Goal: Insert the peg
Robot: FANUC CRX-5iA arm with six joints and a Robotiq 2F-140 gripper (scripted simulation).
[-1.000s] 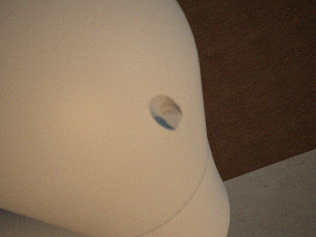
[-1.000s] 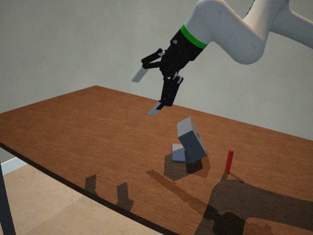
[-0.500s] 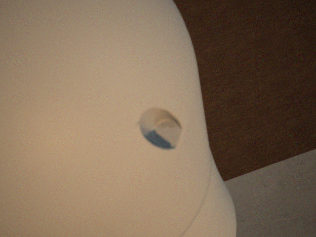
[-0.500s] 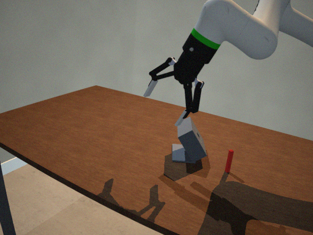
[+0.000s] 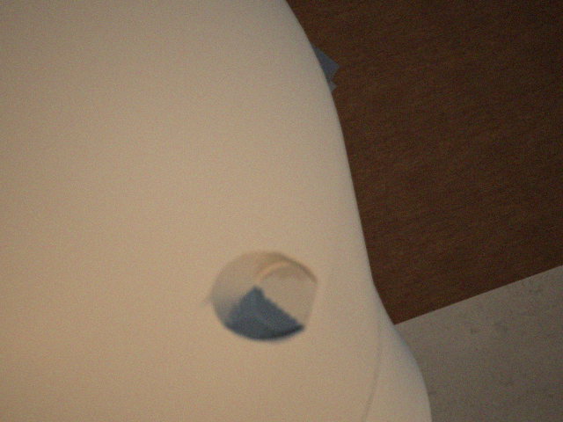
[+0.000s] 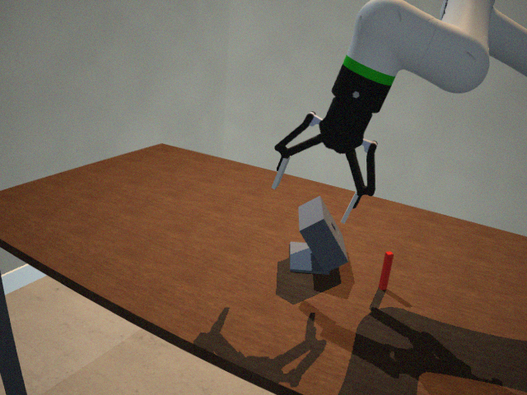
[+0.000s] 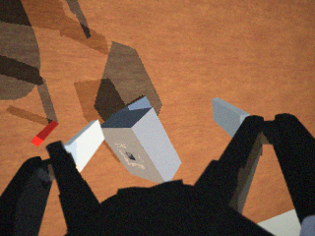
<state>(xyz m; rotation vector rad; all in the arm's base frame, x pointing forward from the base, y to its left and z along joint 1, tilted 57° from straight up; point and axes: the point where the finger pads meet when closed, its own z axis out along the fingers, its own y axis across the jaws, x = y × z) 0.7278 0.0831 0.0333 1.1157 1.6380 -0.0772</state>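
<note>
Pincer [image 6: 310,202] open abv panel [image 6: 319,238].

Gripper [image 6: 314,201] hangs wide open above the sloped panel [image 6: 322,234], mid-frame on the table [image 6: 128,220]. Peg [image 6: 385,270] stands upright to its lower right, apart.

We see the red peg [image 6: 385,271] standing upright on the surface [image 6: 128,220], apart from the grey-blue sloped panel [image 6: 322,238], which leans back on its flat base with its small dark hole [image 7: 130,155] unfilled.
</note>
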